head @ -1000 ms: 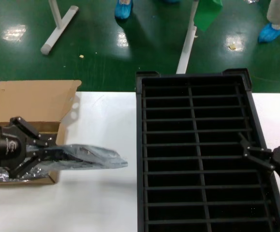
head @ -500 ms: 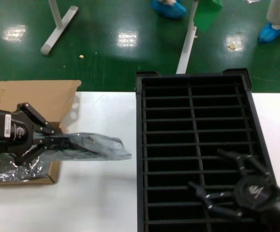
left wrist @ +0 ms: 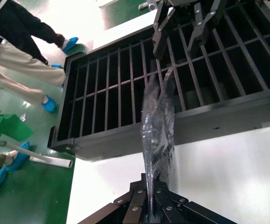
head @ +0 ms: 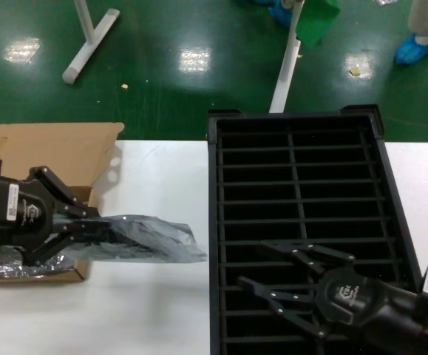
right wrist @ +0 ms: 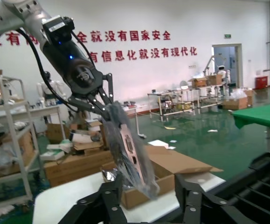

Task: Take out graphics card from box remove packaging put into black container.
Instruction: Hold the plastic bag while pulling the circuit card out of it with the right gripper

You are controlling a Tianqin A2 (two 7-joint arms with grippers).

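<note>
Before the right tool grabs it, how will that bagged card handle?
Probably stiff: the crinkly grey-blue plastic bag juts straight out from the left tool without drooping. The shiny film looks slippery and loose at its free end, so the open right tool may pinch only plastic.

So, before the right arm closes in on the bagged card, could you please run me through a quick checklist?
1. Left gripper shut on the packaging: ok.
2. Card lifted out of the box, held above the table: ok.
3. Right gripper open and pointing at the bag: ok.
4. Right gripper at the bag's free end: not ok, it is above the black container, apart from the bag.
5. Graphics card inside the packaging: ok, seen in the right wrist view.
6. Container slots free: ok where visible.
</note>
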